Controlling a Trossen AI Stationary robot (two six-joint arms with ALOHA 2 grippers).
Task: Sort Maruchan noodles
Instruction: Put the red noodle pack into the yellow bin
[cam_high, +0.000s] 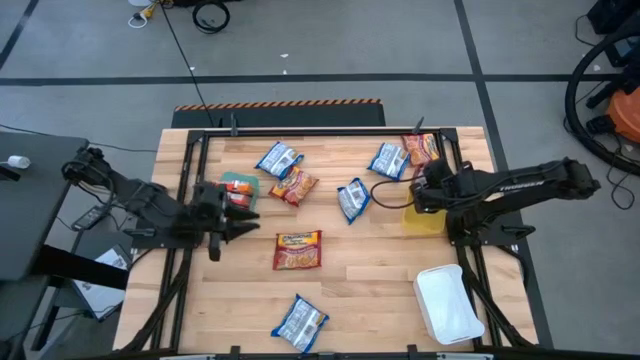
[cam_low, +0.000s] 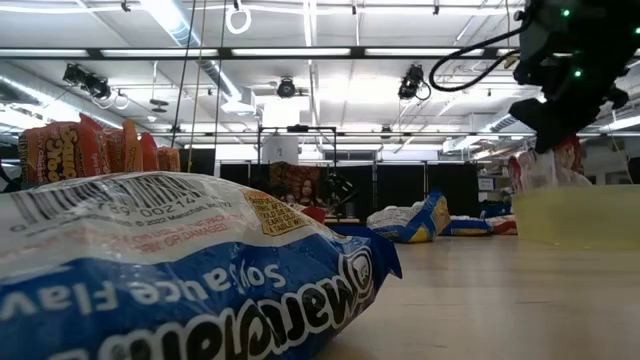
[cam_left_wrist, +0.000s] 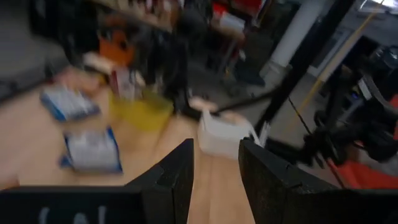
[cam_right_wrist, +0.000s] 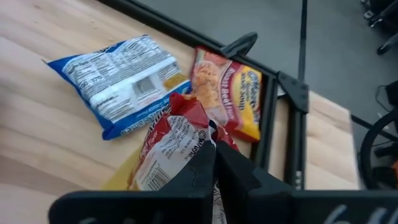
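Several noodle packets lie flat on the wooden table: blue-and-white ones (cam_high: 278, 158) (cam_high: 353, 198) (cam_high: 388, 160) (cam_high: 299, 322), orange-red ones (cam_high: 294, 186) (cam_high: 298, 250) (cam_high: 421, 148). My right gripper (cam_high: 420, 190) (cam_right_wrist: 216, 163) is over the yellow bin (cam_high: 425, 217) and shut on a silvery-red packet (cam_right_wrist: 171, 149). My left gripper (cam_high: 240, 218) (cam_left_wrist: 216, 168) is open and holds nothing, next to the teal bin (cam_high: 238, 186), which has orange-red packets in it. My right gripper pinches the silvery-red packet by its crinkled end (cam_right_wrist: 200, 132) between the two fingers, coming from above. The packet hangs below the fingers (cam_low: 545, 168), and its lower part is behind the yellow bin's wall (cam_low: 580, 215) in the low view.
A white bin (cam_high: 448, 303) stands by the table's near right corner. A blue packet (cam_right_wrist: 118, 74) and an orange-red one (cam_right_wrist: 230, 99) lie just beyond the yellow bin near the black frame rail (cam_right_wrist: 273, 81). One blue packet (cam_low: 180, 270) lies close to the low camera.
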